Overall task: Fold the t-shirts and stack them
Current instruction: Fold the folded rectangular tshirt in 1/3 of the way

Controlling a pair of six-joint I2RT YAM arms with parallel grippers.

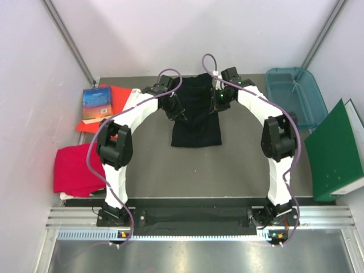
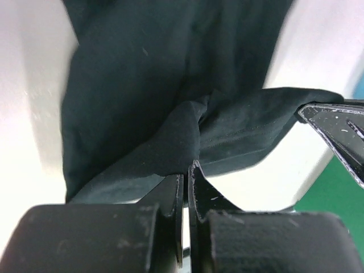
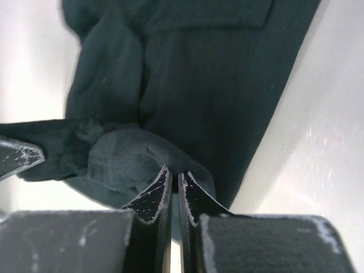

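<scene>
Nearest the arm bases, at the left edge of the desk (image 1: 239, 170), the crimson-pink t-shirt (image 1: 77, 168) lay as a folded rectangle, well apart from the work. Beyond it, at the desk's middle, the black t-shirt (image 1: 196, 128) lay stretched away from the arms, its near hem flat and square. At its middle, both arms met over the cloth. The left gripper (image 2: 186, 170) was clamped on a bunched fold of black cloth, and the right gripper (image 3: 173, 173) was pinched on another fold just beside it.

The step in hand looked like a fold of the near end toward the far end. To do it well, the arms should probably move together at one height, keeping the cloth between them taut. Both should release only once the edges lined up, or the fold would skew.
</scene>
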